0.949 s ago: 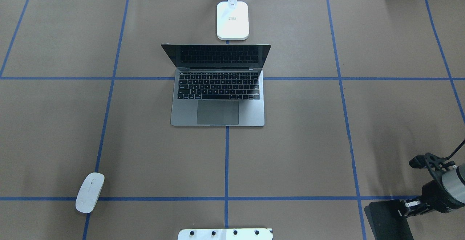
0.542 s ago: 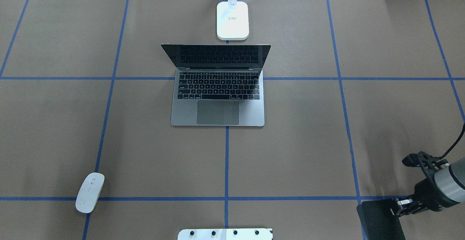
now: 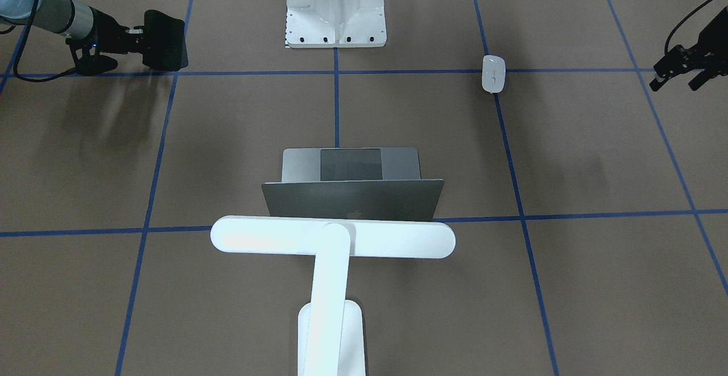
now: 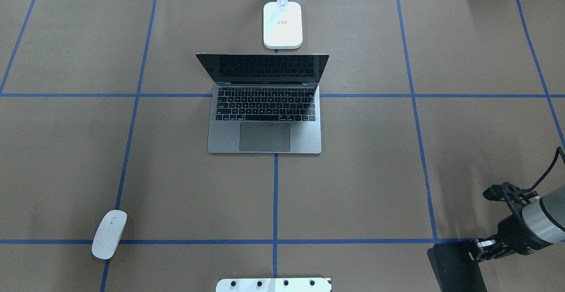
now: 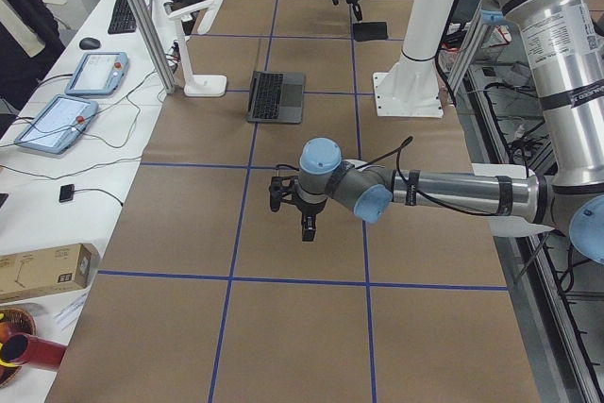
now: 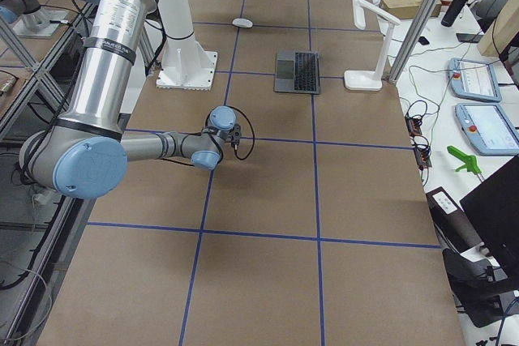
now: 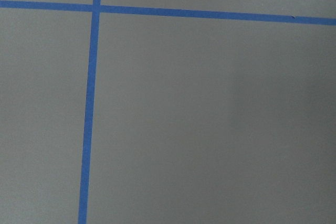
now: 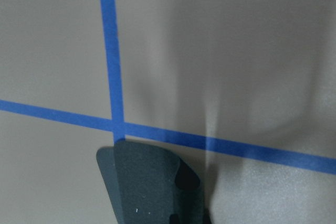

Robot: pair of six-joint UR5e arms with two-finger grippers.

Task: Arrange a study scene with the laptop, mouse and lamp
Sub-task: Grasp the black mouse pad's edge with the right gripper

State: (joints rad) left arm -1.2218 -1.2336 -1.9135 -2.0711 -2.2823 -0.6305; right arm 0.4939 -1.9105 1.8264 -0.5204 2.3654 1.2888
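The laptop (image 4: 265, 138) lies open at the table's middle, and its grey lid (image 3: 352, 199) faces the front-facing camera. Behind it stands the white lamp (image 4: 283, 24), whose bar (image 3: 333, 238) reaches over the lid. The white mouse (image 4: 109, 234) rests on a blue tape line at the near left, far from my right arm. My right gripper (image 4: 476, 251) is shut on the edge of a thin black mat (image 4: 452, 267), held above the near right corner. My left gripper (image 3: 691, 77) hovers off to the left of the mouse; it is open.
A white bolted mounting bracket (image 3: 335, 12) sits at the robot's base. Blue tape lines (image 4: 275, 195) grid the brown table cover. In the exterior left view, tablets and cables (image 5: 71, 92) lie on a side bench to the left of the lamp.
My right arm has carried the black mat leftward along the near edge of the table. The laptop, lamp and mouse have not moved.
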